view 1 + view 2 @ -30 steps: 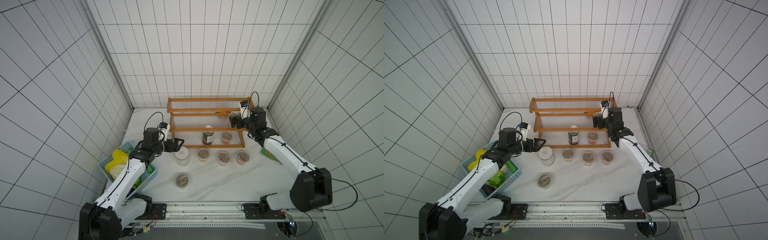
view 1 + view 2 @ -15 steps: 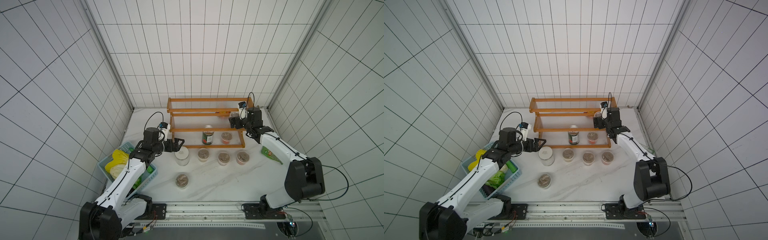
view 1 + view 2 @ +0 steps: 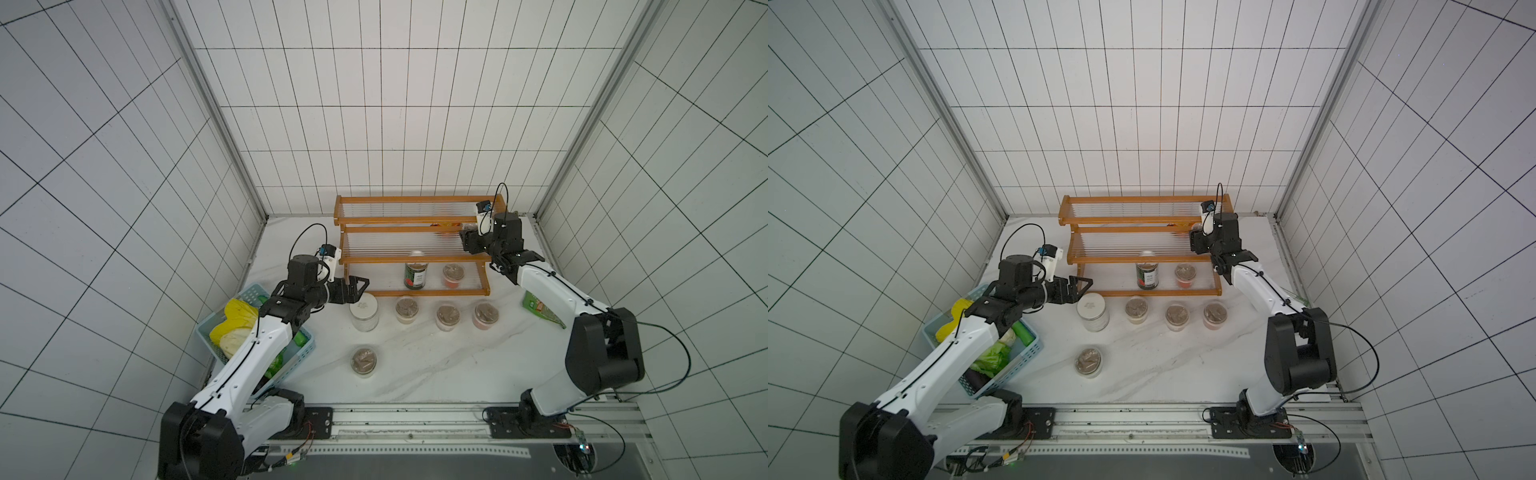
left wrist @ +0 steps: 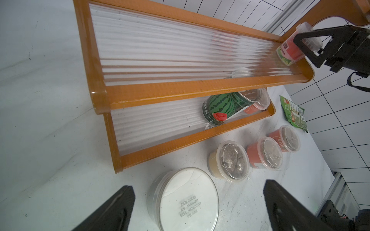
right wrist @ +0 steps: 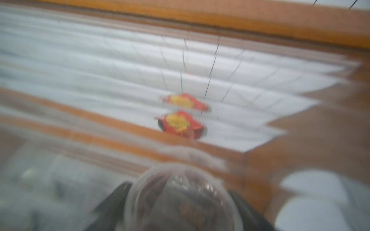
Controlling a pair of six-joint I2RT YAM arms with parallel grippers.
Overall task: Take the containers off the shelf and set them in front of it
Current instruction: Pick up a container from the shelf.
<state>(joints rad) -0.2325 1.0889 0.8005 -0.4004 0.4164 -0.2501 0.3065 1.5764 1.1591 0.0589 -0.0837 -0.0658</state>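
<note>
On the shelf point(image 3: 415, 258), middle tier: the right gripper point(image 5: 178, 188) stands around a red cup point(image 4: 290, 50).
Whether it grips I cannot tell; the left gripper point(image 3: 360, 286) is wide beside the jar point(image 3: 364, 309).

- A robotics lab test cell: white grid-tiled wall panels point(image 3: 374, 124) box in a marble-look table point(image 3: 436, 374).
- Left arm point(image 3: 249, 353) and right arm point(image 3: 552, 291) stand on an aluminium rail point(image 3: 415, 417), cables exposed.

On the shelf point(image 3: 411, 259), a tin can point(image 3: 415, 275) and a red cup point(image 3: 453, 275) are kept on the lowest tier. A jar point(image 3: 364, 312) and a row of cups point(image 3: 448, 316) are set in front. The left gripper point(image 3: 360, 289) is held just beside the jar, jaws spread wide.
</note>
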